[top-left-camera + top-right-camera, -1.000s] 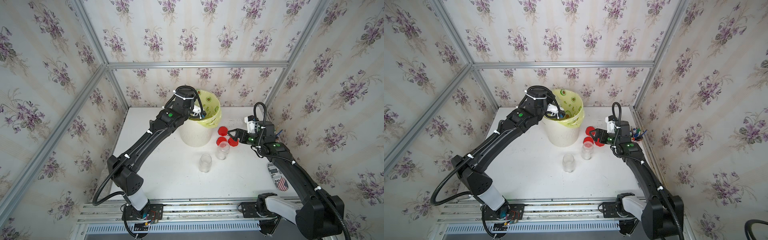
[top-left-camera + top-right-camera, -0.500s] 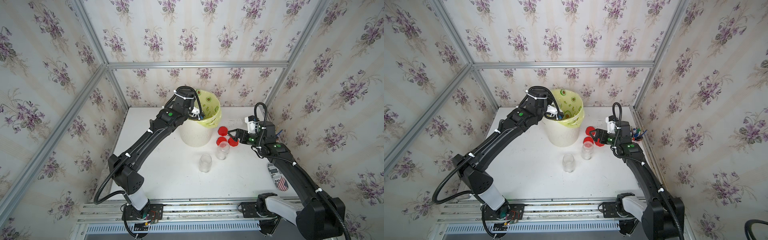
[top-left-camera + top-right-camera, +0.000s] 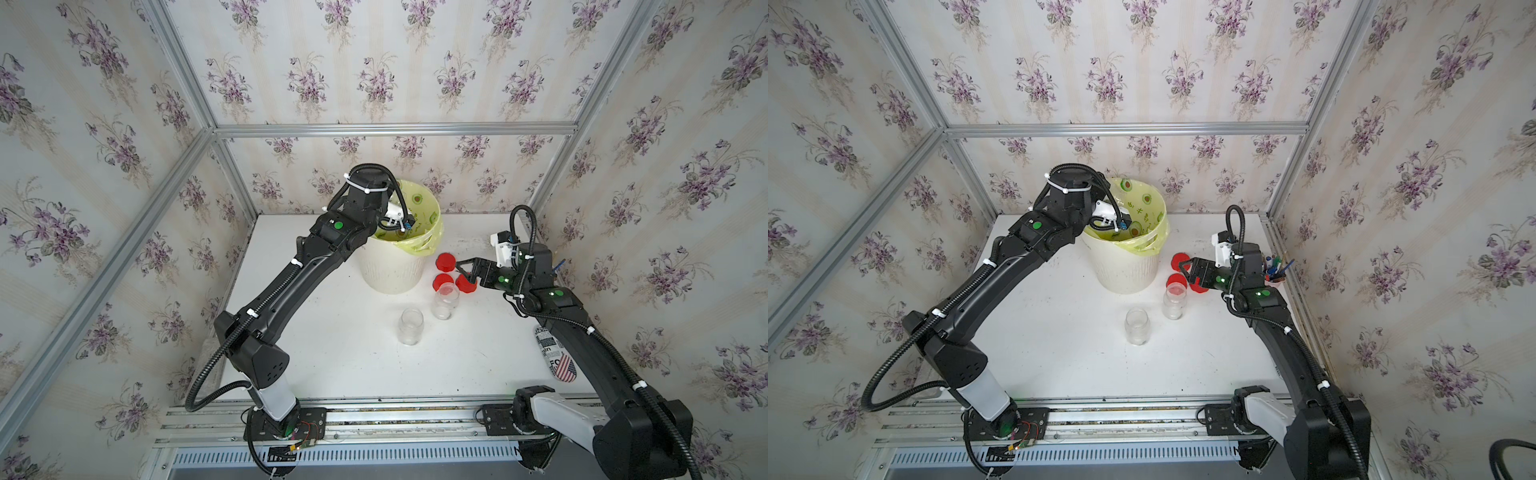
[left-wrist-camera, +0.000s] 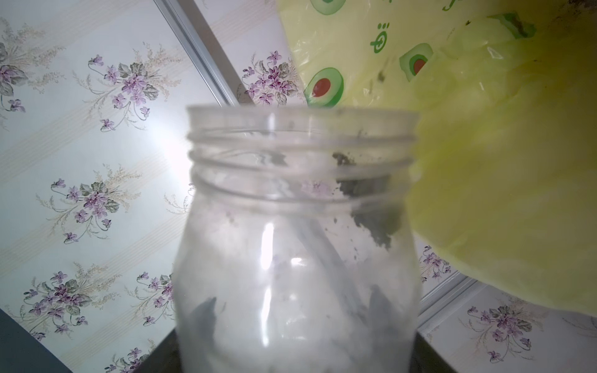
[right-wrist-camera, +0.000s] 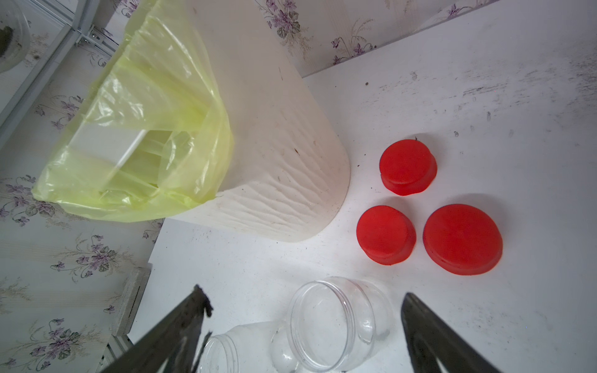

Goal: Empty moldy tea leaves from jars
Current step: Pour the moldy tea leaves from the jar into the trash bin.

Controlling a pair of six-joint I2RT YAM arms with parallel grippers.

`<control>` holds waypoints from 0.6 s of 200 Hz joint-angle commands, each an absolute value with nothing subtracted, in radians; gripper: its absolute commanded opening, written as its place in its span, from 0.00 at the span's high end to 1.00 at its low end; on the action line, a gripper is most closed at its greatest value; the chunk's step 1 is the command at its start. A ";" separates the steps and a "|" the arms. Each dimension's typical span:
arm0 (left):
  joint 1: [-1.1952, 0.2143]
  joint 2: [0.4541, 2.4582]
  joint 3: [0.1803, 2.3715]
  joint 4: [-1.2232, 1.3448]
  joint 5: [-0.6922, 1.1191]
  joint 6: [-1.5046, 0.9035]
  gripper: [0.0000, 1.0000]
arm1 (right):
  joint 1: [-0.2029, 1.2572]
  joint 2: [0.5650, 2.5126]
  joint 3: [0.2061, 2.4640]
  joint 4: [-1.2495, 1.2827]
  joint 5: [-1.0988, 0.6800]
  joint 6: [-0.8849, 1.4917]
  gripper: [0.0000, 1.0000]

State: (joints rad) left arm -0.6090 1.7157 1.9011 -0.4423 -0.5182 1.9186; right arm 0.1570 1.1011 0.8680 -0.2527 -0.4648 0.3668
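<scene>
Moldy tea leaves (image 4: 371,219) show as a small clump stuck inside the neck of the jar (image 4: 297,252). The left claw (image 4: 290,323) is closed on this jar, over the bin (image 3: 390,274) at 12 o'clock of the desk (image 3: 332,353). I judge the mouth is turned toward the yellow bag (image 4: 500,161) so the shreds fall in. At 3 o'clock of the bin, the right claw (image 3: 464,270) is spread open and empty beside three red caps (image 3: 445,262). Two empty jars (image 3: 410,326) stand at 5 o'clock.
</scene>
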 commanded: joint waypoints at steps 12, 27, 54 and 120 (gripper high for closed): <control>-0.604 1.727 1.864 -0.447 -0.517 1.955 0.27 | 0.158 1.098 0.870 -0.236 -0.479 0.375 0.08; -0.609 1.733 1.902 -0.446 -0.519 1.971 0.27 | 0.158 1.098 0.876 -0.250 -0.477 0.367 0.08; -0.614 1.726 1.907 -0.446 -0.511 1.962 0.27 | 0.158 1.087 0.872 -0.244 -0.468 0.369 0.08; -0.620 1.728 1.885 -0.422 -0.537 1.979 0.27 | 0.158 1.094 0.882 -0.245 -0.471 0.362 0.08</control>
State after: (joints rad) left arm -0.6159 1.7416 1.8862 -0.4561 -0.5449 1.9278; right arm 0.1570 1.0973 0.8734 -0.2562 -0.4759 0.3664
